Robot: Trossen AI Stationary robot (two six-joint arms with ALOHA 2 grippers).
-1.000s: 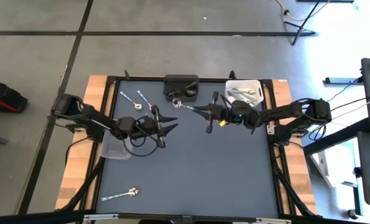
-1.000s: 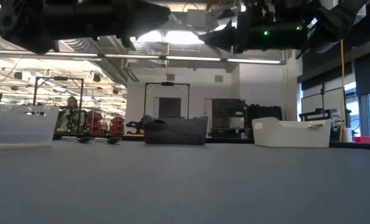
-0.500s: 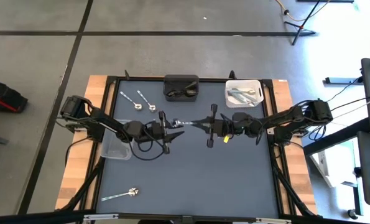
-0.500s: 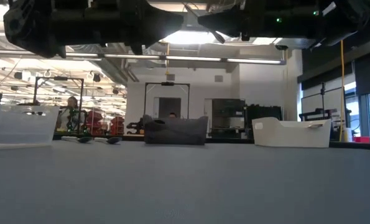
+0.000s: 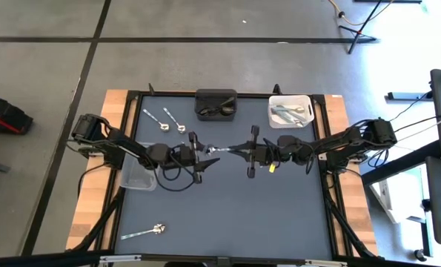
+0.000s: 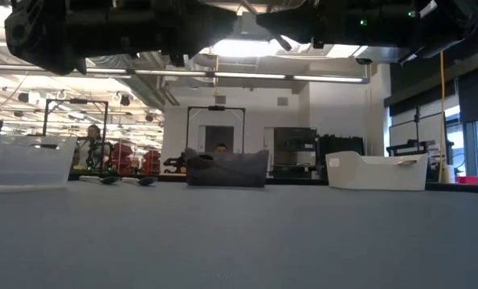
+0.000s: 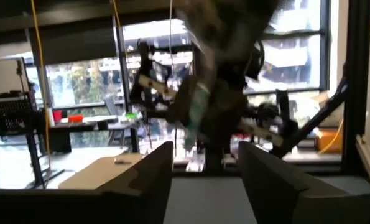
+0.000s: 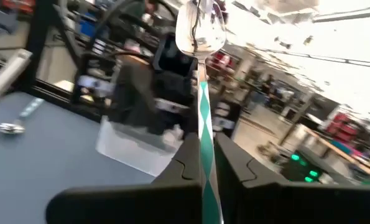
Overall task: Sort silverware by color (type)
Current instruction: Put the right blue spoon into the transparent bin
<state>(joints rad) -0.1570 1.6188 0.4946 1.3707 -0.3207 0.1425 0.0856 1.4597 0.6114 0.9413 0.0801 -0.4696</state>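
My right gripper (image 5: 233,150) hovers over the table's middle, shut on a silver spoon (image 5: 216,150) with a green-and-white striped handle. The spoon's bowl (image 8: 200,31) points toward my left gripper (image 5: 204,153). That gripper is open and faces the spoon at the same height. In the left wrist view the spoon (image 7: 198,115) stands just ahead of the gap between the fingers (image 7: 203,155), touching neither as far as I can see. Two silver spoons (image 5: 168,122) lie at the far left of the table, and one (image 5: 150,231) lies at the near left. My right gripper pinches the spoon's striped handle (image 8: 204,127) between its two fingers (image 8: 185,165), which lie along the handle. It comes level from the table's right. The spoon is lifted clear, roughly level, with its bowl sticking out past the fingertips toward the left.
A black bin (image 5: 216,104) with dark utensils stands at the far edge, and a white bin (image 5: 290,110) with silver ones is to its right. A clear bin (image 5: 138,176) sits at the left under my left arm. The mat's near half (image 5: 242,215) is bare but for the spoon at its left.
My right gripper has carried the spoon from beside the black bin toward the near edge, to the table's middle. My left gripper has moved a little right, toward the spoon's bowl, staying open.
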